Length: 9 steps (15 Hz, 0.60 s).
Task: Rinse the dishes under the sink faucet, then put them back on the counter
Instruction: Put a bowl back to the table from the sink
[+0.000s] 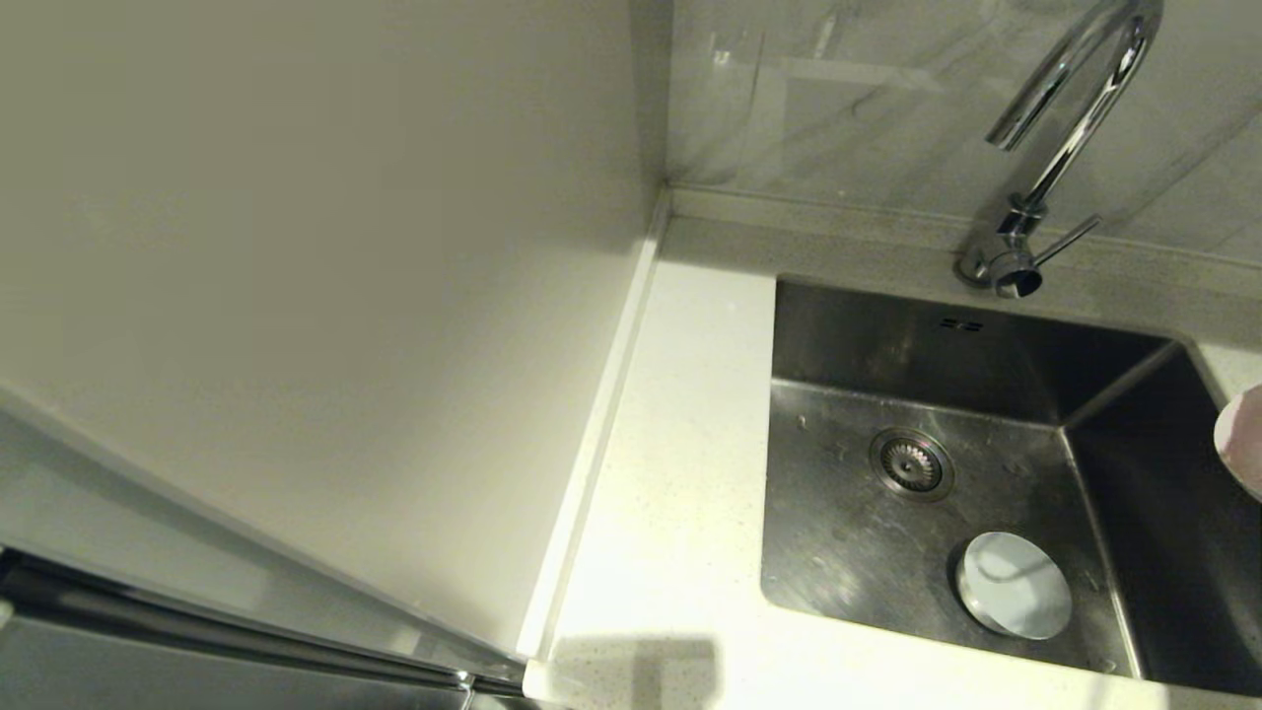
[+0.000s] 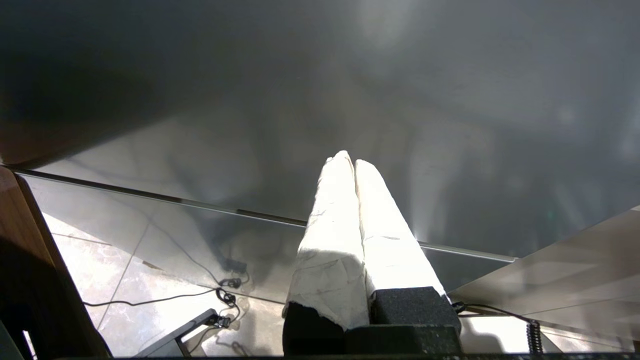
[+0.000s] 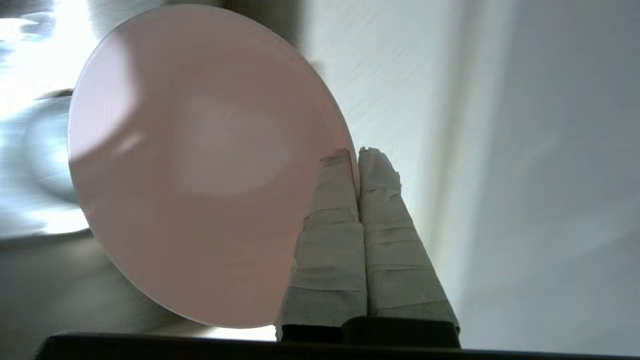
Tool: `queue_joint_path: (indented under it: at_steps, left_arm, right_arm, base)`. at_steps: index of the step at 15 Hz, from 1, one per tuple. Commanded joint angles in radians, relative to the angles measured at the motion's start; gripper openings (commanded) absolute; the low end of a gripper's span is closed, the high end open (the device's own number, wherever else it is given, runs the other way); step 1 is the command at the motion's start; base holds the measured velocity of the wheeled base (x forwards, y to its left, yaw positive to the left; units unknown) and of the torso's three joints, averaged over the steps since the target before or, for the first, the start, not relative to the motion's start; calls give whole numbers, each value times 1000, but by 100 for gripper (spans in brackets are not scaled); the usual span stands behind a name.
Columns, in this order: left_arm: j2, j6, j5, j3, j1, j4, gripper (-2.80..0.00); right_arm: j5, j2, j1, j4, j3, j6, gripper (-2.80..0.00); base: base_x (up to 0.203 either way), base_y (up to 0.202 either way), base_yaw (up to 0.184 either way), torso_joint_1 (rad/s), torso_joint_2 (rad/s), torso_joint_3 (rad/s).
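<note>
brushed steel sink (image 1: 838, 537) sits set into the white speckled surface (image 1: 670, 473), right of the cream wall panel (image 1: 296, 296). chrome faucet (image 1: 1060, 148) stands at the far edge of the sink, spout arcing left, thin side lever (image 1: 1070, 240) angled out to the right of its base. round strainer drain (image 1: 911, 462) near the middle of the basin floor; two small overflow slots (image 1: 959, 323) on the far wall. pale blue-white bowl (image 1: 1014, 584) rests upright on the basin floor, near and right of the drain, apart from it. right end effector (image 3: 357, 152): taped fingers (image 3: 330, 240) pressed together, pinching the rim of a pale pink dish (image 3: 200, 165); one finger lies on the dish's inner face, the other behind the rim. dish is held tilted, its concave face toward the wrist camera. in the head view only a pink edge of this dish (image 1: 1242, 439) shows at the far right, over the right side of the sink; the arm itself is out of that view. whether the dish touches anything besides the fingers: cannot tell. left end effector (image 2: 352, 160): taped fingers closed against each other, nothing between them, hanging off the work area with tiled floor (image 2: 125, 280) and cables (image 2: 220, 292) beneath; absent from the head view.
</note>
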Motion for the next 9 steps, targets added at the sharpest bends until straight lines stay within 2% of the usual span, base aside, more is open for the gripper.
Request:
queue_joint_path:
  at_steps: [1, 3, 5, 6, 9]
  left_arm:
    - [0, 0, 0, 3, 0, 0, -280]
    - [0, 0, 0, 3, 0, -1, -280]
    - [0, 0, 0, 3, 0, -1, -280]
    - [0, 0, 0, 3, 0, -1, -280]
    - [0, 0, 0, 3, 0, -1, -280]
  right_arm:
    - [2, 90, 40, 174, -97, 307, -280]
    - [2, 163, 57, 201, -175, 455, -280]
    - [-36, 205, 59, 198, -228, 529, -280]
    - [-91, 211, 58, 191, -246, 553, -280]
    - [-149, 249, 48, 124, -352, 586, -280]
  base:
    - [0, 0, 0, 0, 0, 0]
    - [0, 0, 0, 0, 0, 0]
    - [0, 0, 0, 0, 0, 0]
    - [0, 0, 0, 0, 0, 0]
    - [0, 0, 0, 0, 0, 0]
